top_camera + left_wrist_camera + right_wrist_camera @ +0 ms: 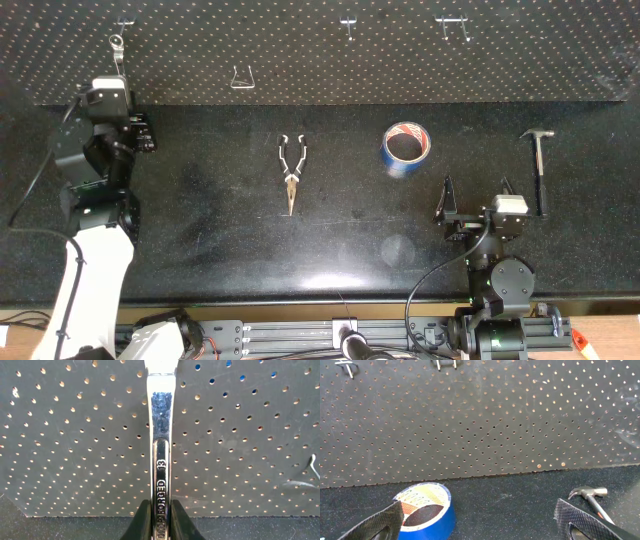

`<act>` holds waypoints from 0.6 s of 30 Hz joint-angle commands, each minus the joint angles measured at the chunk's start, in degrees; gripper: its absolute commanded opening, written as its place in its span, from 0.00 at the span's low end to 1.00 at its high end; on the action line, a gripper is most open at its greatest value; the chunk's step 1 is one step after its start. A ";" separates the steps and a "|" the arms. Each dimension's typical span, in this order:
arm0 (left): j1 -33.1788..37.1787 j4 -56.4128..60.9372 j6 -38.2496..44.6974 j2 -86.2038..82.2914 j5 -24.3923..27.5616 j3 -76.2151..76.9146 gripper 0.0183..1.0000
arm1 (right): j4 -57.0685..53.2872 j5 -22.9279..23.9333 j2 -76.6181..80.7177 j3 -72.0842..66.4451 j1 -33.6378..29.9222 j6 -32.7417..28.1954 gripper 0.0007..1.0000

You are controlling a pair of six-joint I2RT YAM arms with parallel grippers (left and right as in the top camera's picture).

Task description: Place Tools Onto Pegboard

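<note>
Left pincer (161,515) clamps one wrench (161,425) before pegboard (75,435).

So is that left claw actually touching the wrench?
Touching. The left wrist view shows the left gripper with its fingers pressed against both sides of the wrench, no gap.

A flat black speckled worktop (210,240) spans from left to right, with pale patches of light glare (325,285) toward its near edge, where a black metal rail (290,330) and a light brown wooden strip (615,325) run
</note>
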 commanded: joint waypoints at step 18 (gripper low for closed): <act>-0.02 5.22 -0.09 7.23 -1.03 3.37 0.04 | -0.28 0.92 -0.59 -0.15 0.39 -0.42 0.98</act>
